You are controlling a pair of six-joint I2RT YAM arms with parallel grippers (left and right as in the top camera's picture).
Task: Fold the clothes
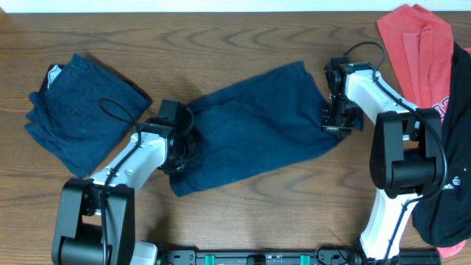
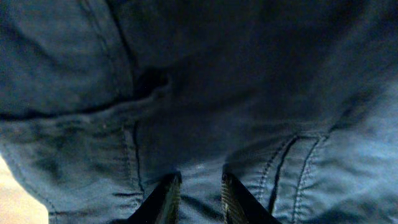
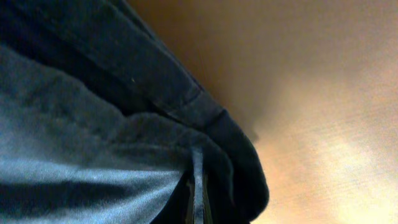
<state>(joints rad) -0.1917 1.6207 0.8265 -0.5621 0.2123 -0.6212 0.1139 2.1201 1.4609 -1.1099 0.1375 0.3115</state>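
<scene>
The dark navy blue woven shorts [image 1: 250, 125] lie spread flat in the middle of the brown wooden table [image 1: 221, 44]; their long side runs from low left up to top right; the left gripper [image 1: 176, 151] sits on the low left end, its arm bent in from the near edge; the right gripper [image 1: 335, 118] sits on the top right end; the left wrist view shows seams, and the fingers [image 2: 166, 196] are part open, not pinching cloth; the right wrist view shows the fingers [image 3: 197, 180] squeezed tight on the thick hem; only the overhead view shows the folded dark blue shorts [image 1: 77, 110] at far left, and the red cloth [image 1: 416, 44] and black cloth [image 1: 456, 147] at right.
</scene>
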